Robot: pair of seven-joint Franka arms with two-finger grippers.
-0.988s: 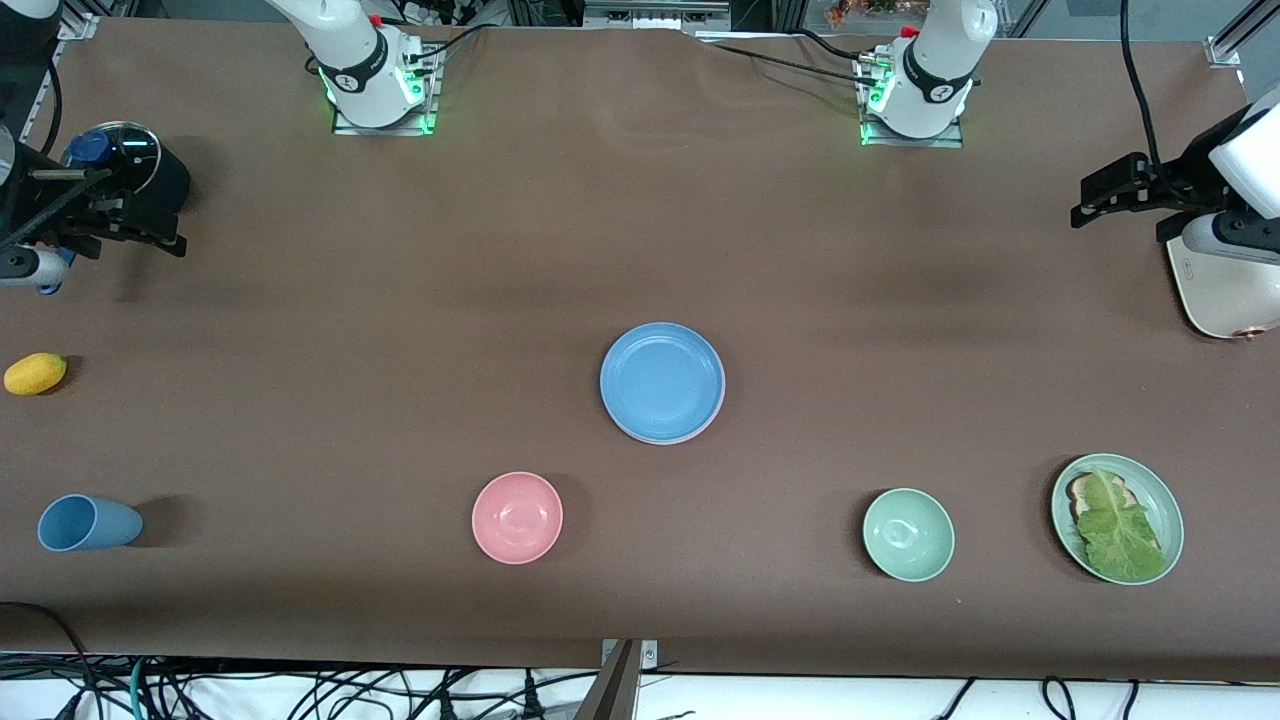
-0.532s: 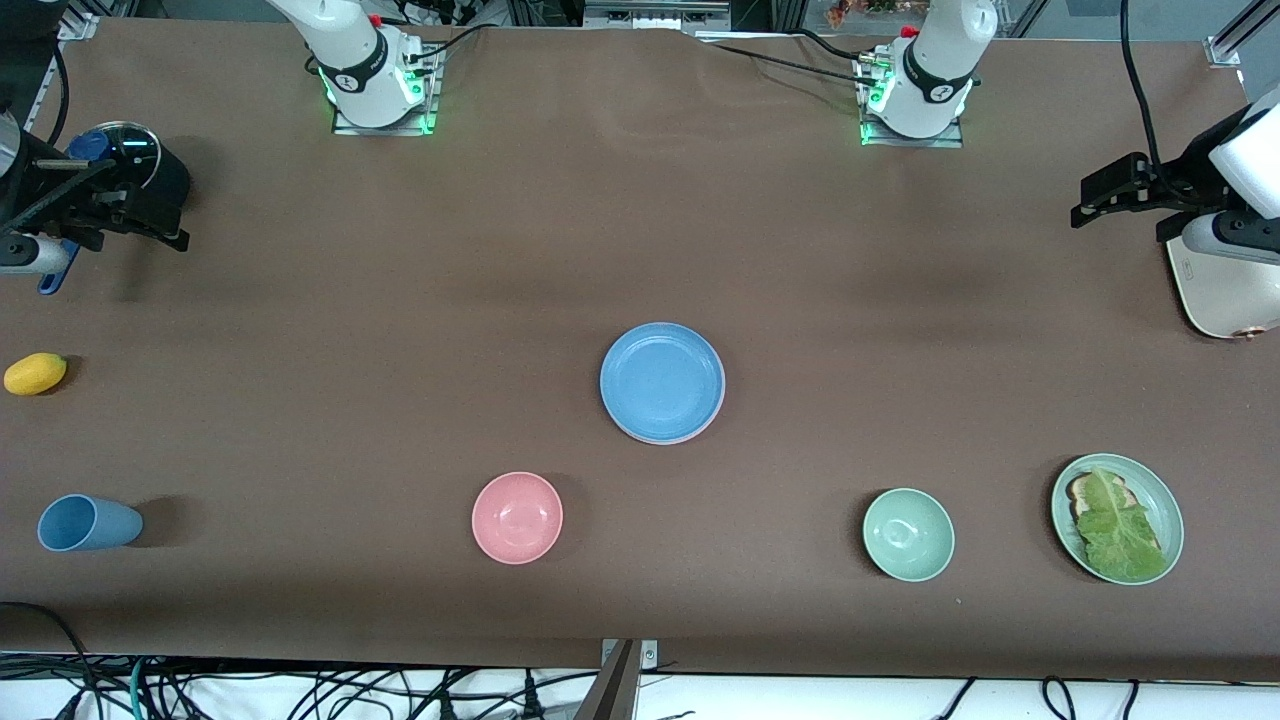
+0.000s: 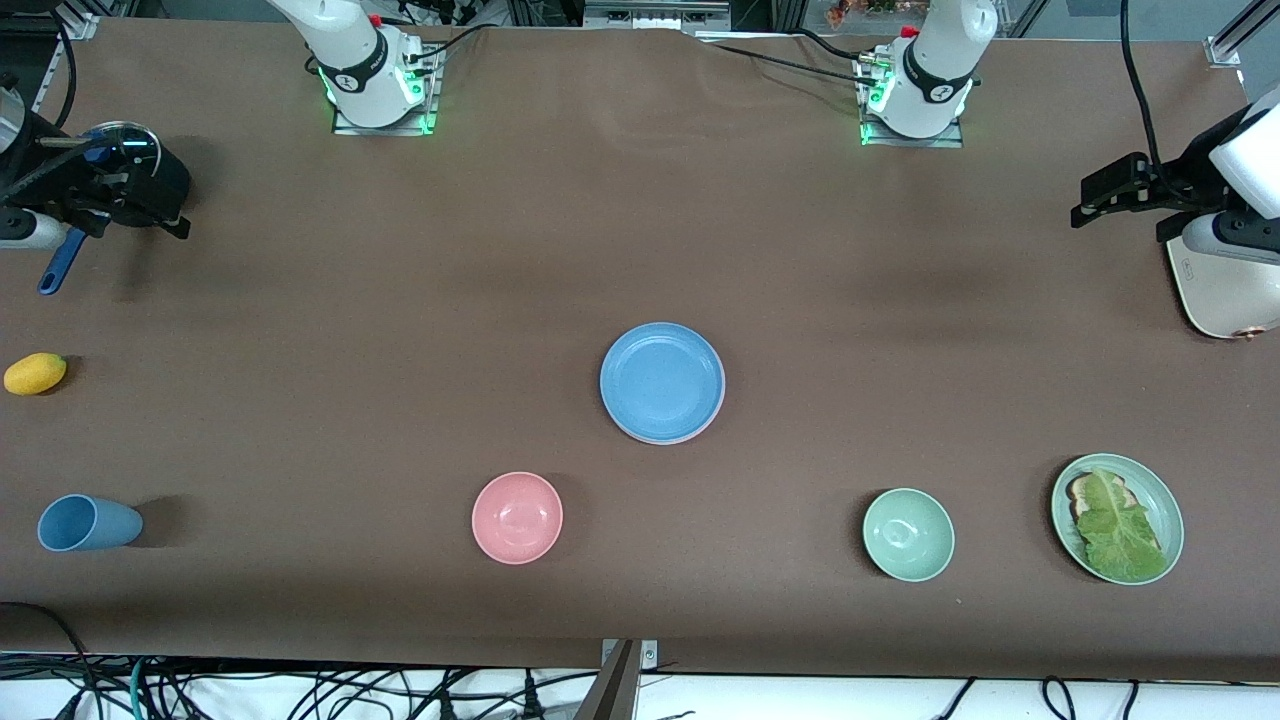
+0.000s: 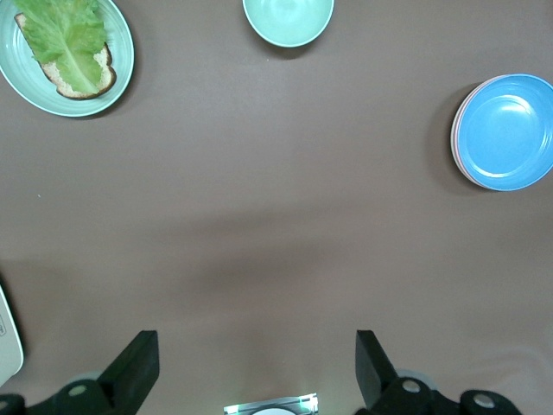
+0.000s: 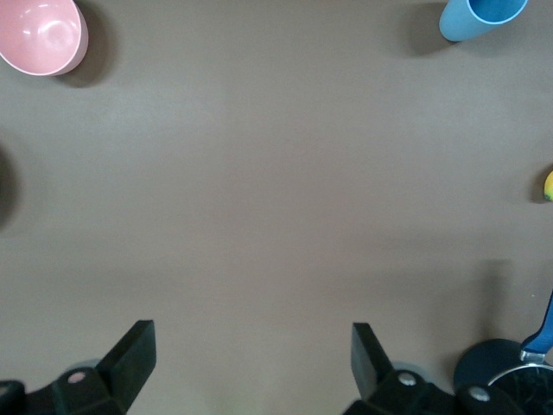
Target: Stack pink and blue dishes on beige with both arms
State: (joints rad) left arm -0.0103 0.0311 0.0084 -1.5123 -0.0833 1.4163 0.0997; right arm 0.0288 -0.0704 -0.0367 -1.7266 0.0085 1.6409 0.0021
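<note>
Blue plate [image 3: 662, 380] tops the mid-table stack, pink rim [image 3: 700, 428] showing underneath.

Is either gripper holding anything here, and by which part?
Nothing is held. The left gripper and right gripper both show open, empty jaws over bare table.

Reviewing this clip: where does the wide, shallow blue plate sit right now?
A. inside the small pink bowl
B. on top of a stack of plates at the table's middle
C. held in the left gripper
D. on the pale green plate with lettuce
B: the wide, shallow blue plate rests on other plates, a pink plate rim showing under it, with both grippers away.
</note>
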